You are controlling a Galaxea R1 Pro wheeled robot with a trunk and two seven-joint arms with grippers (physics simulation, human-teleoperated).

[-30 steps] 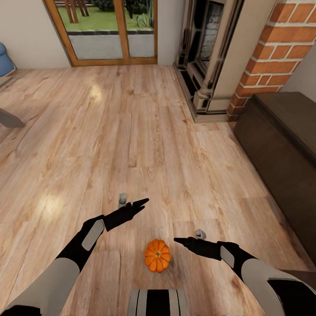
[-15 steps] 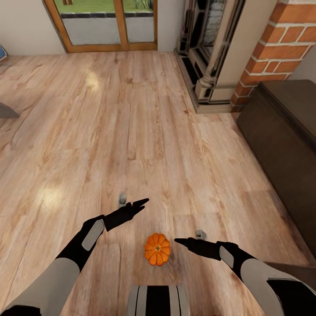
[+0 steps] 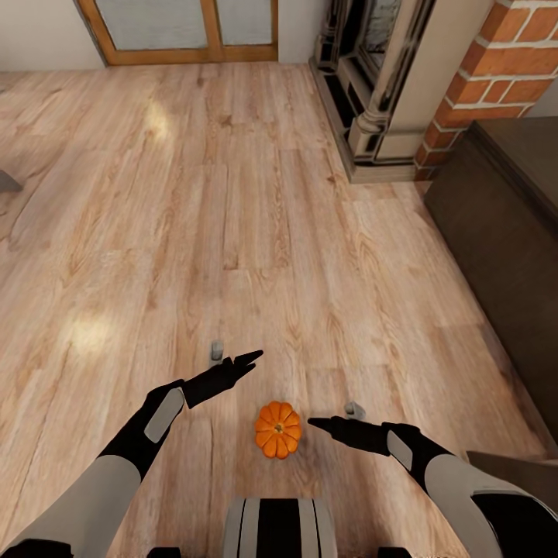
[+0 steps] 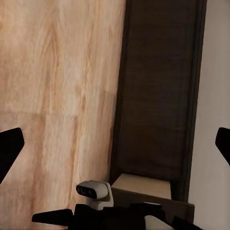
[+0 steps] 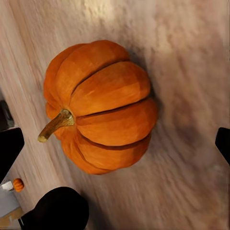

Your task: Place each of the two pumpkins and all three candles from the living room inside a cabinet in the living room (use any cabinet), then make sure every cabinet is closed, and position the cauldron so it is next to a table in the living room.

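The wooden floor (image 3: 232,194) fills the head view. The dark-brown cabinet (image 3: 504,256) runs down its edge at three o'clock, with the fireplace surround (image 3: 372,85) and a brick column (image 3: 504,70) at one o'clock and a glazed door (image 3: 186,31) at twelve. At six o'clock lies one pumpkin (image 3: 277,428) on the boards, between the two arms. The left gripper (image 3: 249,359) hangs at about eleven o'clock from it, jaws apart, holding nothing. The right gripper (image 3: 319,425) is just beside the pumpkin at three o'clock; its wrist view shows the pumpkin (image 5: 100,132) between wide-spread fingertips (image 5: 9,148), untouched. A second, tiny pumpkin (image 5: 17,184) shows far off.
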